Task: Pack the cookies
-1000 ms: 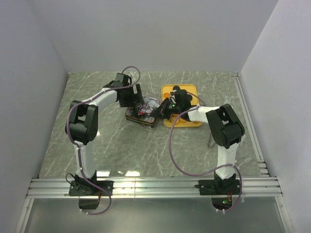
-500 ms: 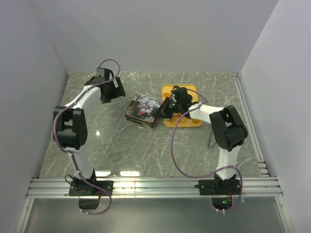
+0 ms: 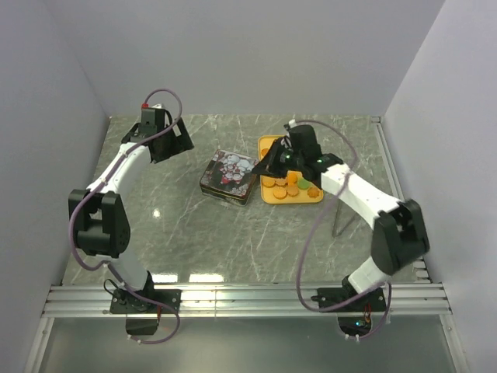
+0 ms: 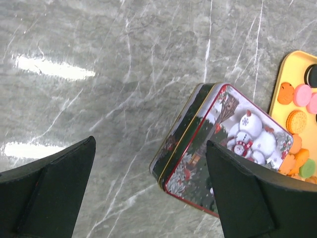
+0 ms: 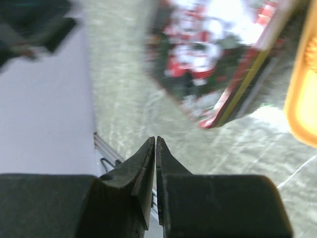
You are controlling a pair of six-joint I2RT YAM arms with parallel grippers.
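A grey marbled table (image 3: 194, 241), seen from above, carries a closed rectangular metal tin with a snowman lid (image 3: 228, 176). Just to the tin's right, a yellow plastic tray (image 3: 291, 200) holds the cookies (image 3: 291, 185), mostly orange with one green. Only the left wrist view picks out pink and black ones among them. The left gripper (image 3: 167, 140) hangs spread wide and empty at the far left, well apart from the tin. The right gripper (image 5: 155, 141), jaws pressed together on nothing, hovers where tin and tray meet.

Snowman tin (image 4: 225, 151) lies shut beside cookies (image 4: 297, 136) on yellow tray (image 4: 282, 79).
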